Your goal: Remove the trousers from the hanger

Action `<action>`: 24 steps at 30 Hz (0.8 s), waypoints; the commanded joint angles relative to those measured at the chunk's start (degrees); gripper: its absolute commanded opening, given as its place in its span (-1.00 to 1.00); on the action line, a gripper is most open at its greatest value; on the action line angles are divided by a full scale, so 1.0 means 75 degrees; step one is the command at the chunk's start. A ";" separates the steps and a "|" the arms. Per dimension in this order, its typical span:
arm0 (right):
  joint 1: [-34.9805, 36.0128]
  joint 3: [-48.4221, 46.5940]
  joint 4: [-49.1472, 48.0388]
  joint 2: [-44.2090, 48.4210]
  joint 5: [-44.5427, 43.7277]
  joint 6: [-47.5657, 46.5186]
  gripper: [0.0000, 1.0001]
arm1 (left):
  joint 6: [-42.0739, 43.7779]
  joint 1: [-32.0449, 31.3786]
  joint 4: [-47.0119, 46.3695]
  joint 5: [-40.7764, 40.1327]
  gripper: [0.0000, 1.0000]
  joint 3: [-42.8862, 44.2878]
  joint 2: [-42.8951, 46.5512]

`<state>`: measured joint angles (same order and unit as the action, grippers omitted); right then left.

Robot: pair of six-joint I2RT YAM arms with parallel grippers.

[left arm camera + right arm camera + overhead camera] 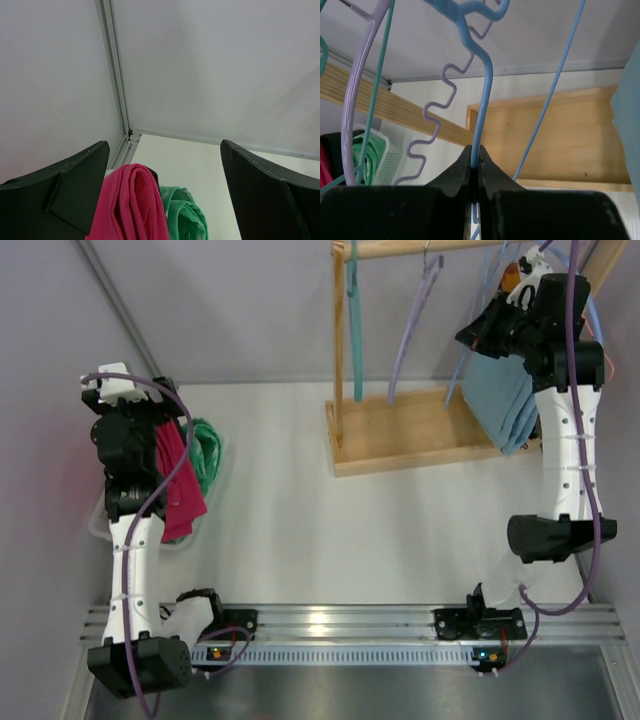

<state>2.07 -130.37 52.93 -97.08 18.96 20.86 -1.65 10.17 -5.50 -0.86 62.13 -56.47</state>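
Top view: noted light blue trousers (505, 400) hanging at right end of wooden rack (400, 435), above table (300, 520); magenta trousers (180, 485) and mint-green trousers (208, 455) heaped at basket (100, 525), far left.

Left wrist: found left pincer (164, 150) spread wide, gripping nothing, magenta cloth just below.

Right wrist: found right pincer (476, 155) clamped on blue hanger (487, 90) wire; light blue cloth at right edge.

Judged best to hold hanger firm, bring left pincer across, pinch cloth low, draw off sideways slowly, lest hanger unhook or snag neighbouring hangers.

Wooden rack (400, 435) on white table (300, 520), white basket (389, 162) at left, aluminium rail (340, 620) along near edge
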 commanded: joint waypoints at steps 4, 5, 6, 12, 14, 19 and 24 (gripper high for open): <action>-0.0029 -0.0946 -0.0739 -0.0474 -0.0501 -0.0157 -1.00 | -0.0050 -0.0044 -0.0123 0.0021 0.97 0.0001 0.0334; -0.0029 -0.0958 -0.0822 -0.0602 -0.0478 -0.0133 -1.00 | -0.0061 -0.0044 -0.0099 0.0045 0.97 -0.0010 0.0322; -0.0029 -0.0993 -0.0904 -0.0673 -0.0466 -0.0087 -1.00 | -0.0073 -0.0044 -0.0064 0.0033 0.97 -0.0010 0.0322; -0.0041 -0.1215 -0.1373 -0.1258 -0.0313 0.0007 -1.00 | -0.0085 -0.0044 0.0018 0.0057 0.97 0.0001 0.0310; -0.0041 -0.1309 -0.1502 -0.1399 -0.0220 0.0031 -1.00 | -0.0061 -0.0056 0.0065 0.0045 0.97 -0.0022 0.0333; -0.0041 -0.1239 -0.1689 -0.1646 -0.0313 -0.0016 -1.00 | -0.0073 -0.0044 0.0158 0.0068 0.97 -0.0022 0.0345; -0.0053 -0.0761 -0.1584 -0.1670 -0.0325 -0.0098 -0.77 | 0.0113 -0.0067 0.0334 0.0840 0.97 0.0036 0.0287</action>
<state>2.07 -137.19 42.98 -110.15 16.73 20.62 -1.56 10.02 -2.96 0.62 62.11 -55.00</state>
